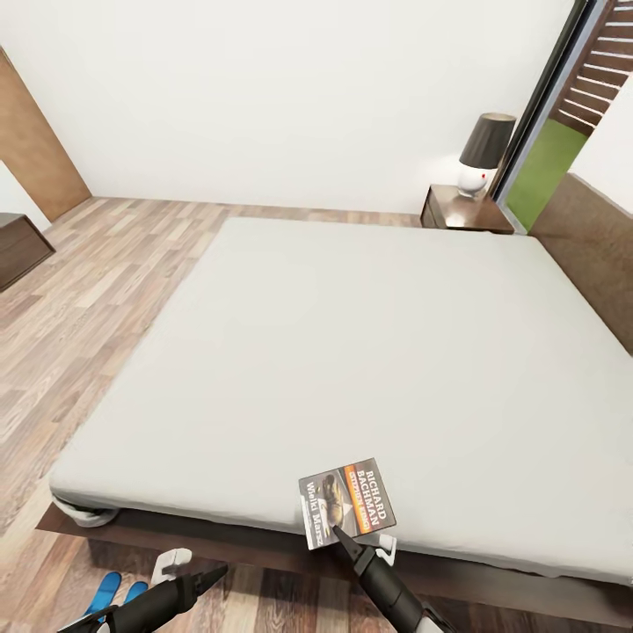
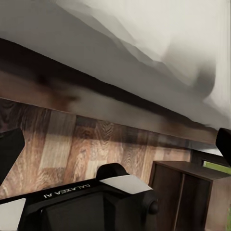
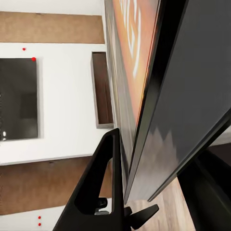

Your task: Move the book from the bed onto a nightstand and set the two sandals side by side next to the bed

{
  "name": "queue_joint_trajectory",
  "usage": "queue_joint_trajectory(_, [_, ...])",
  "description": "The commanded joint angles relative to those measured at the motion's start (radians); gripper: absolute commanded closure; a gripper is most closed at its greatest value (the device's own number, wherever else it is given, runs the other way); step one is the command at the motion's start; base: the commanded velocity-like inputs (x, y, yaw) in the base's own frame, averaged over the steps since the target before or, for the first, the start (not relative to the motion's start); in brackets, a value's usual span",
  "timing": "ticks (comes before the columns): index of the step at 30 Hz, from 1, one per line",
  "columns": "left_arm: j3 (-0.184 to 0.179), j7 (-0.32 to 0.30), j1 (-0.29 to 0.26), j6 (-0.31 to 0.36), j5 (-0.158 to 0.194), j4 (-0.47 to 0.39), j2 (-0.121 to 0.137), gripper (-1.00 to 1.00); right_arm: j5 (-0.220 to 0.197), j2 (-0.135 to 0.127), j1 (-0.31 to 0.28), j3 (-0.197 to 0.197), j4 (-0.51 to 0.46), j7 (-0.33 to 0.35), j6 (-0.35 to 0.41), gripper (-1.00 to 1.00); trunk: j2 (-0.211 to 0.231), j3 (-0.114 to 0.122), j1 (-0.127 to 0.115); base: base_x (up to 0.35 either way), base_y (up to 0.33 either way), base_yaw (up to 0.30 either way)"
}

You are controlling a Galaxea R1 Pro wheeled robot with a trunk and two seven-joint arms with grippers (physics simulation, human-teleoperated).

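The right gripper (image 1: 338, 531) gripped the book (image 1: 348, 501) by its lower edge, above the near edge of the bed (image 1: 369, 352). The left gripper (image 1: 211, 576) hung over the floor (image 1: 114, 264); its opening I could not tell.

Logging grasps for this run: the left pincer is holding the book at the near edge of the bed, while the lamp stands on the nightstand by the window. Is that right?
Not quite: it is the right pincer that holds the book, as the head view shows. The left pincer hangs over the floor, holding nothing. The rest stands: the book is at the near edge of the bed, and the lamp stands on the nightstand by the window.
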Motion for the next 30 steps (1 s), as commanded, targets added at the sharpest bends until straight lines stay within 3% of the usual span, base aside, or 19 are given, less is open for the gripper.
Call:
queue_joint_trajectory(1, [-0.006,-0.001,0.0,0.008,0.01,-0.001,0.001,-1.0,-0.009,0.0,-0.001,0.006,0.001,0.002,0.001,1.0,0.007,0.003,-0.004,0.0,0.0,0.0])
queue_joint_trajectory(9, [-0.006,-0.001,0.0,0.008,0.01,0.0,0.001,-1.0,-0.015,0.0,-0.001,0.005,0.003,-0.004,-0.008,1.0,0.063,0.028,-0.035,0.0,0.0,0.0])
queue_joint_trajectory(16, [-0.006,-0.001,0.0,0.009,0.01,0.0,0.001,-1.0,-0.017,0.0,-0.001,0.005,0.003,-0.087,-0.008,1.0,0.112,0.05,-0.061,0.0,0.0,0.0])
queue_joint_trajectory(30, [-0.006,-0.001,0.0,0.008,0.01,-0.001,0.001,-1.0,-0.016,0.0,-0.001,0.005,0.003,-0.092,-0.008,1.0,0.21,0.093,-0.115,0.0,0.0,0.0])
